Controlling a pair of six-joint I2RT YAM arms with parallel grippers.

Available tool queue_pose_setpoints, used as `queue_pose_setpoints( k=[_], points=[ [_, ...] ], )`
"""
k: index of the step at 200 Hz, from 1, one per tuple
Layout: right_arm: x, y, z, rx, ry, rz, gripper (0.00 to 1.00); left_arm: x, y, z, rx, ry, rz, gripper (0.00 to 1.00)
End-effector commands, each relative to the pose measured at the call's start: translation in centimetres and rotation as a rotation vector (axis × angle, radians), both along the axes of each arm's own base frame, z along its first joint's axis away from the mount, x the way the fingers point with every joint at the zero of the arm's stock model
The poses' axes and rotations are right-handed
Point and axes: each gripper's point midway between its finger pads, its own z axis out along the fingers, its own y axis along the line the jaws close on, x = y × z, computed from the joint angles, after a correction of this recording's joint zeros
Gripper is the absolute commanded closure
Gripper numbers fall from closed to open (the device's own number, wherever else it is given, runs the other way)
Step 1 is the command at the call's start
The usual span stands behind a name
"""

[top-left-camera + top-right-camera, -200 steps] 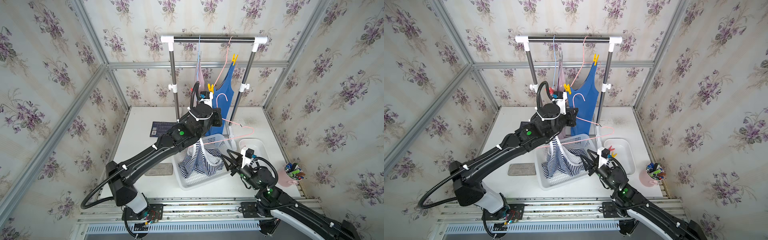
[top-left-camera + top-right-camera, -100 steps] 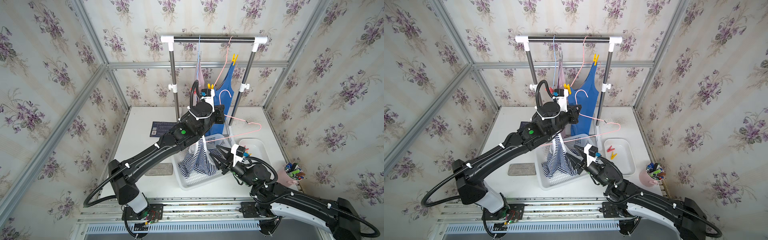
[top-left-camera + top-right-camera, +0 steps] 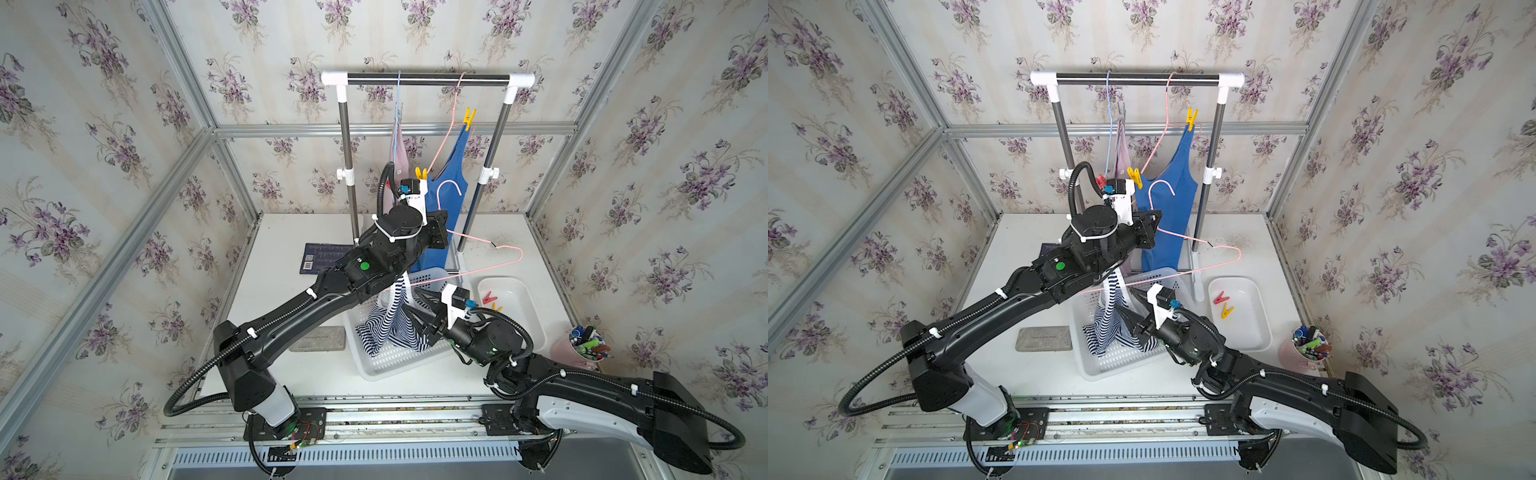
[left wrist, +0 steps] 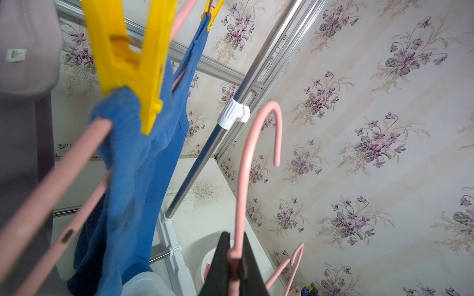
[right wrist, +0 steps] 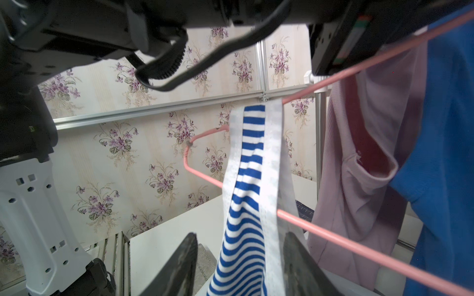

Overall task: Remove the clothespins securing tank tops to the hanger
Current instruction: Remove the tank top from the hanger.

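Note:
My left gripper [image 4: 234, 246] is shut on the neck of a pink hanger [image 3: 505, 249], held out over the table. The striped tank top [image 3: 392, 320] hangs from that hanger by one strap [image 5: 250, 179], its lower part in the white basket [image 3: 399, 361]. My right gripper [image 5: 241, 238] is open, one finger either side of the strap without pinching it. The blue tank top [image 3: 1173, 187] hangs on a hanger on the rail, pinned by two yellow clothespins [image 3: 1191, 118] [image 4: 128, 59]. A red clothespin [image 3: 1100, 180] shows by the mauve tank top [image 5: 364, 153].
A white tray [image 3: 528, 316] right of the basket holds a red clothespin [image 3: 1221, 297] and a yellow one [image 3: 1226, 311]. A pen cup [image 3: 586, 345] stands at the right edge. A grey block [image 3: 318, 338] and a dark booklet [image 3: 322, 257] lie left of the basket.
My right gripper has moved left from beside the tray to the striped top and now straddles its strap. The left arm keeps the hanger almost where it was.

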Motion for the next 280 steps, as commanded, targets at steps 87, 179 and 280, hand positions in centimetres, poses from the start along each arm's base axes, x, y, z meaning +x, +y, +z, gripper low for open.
queue_pose_setpoints(
  k=[87,179,280],
  points=[
    [-0.1,0.8,0.2,0.007,0.02,0.002,0.99,-0.3,0.1,0.8,-0.036,-0.02,-0.009,1.0],
    [1.9,-0.4,-1.7,-0.034,0.077,-0.132,0.59,-0.7,-0.3,0.9,-0.032,-0.038,-0.029,1.0],
    [-1.1,4.5,0.3,-0.033,0.005,0.063,1.0,-0.1,-0.5,0.5,-0.015,-0.05,-0.005,1.0]
  ],
)
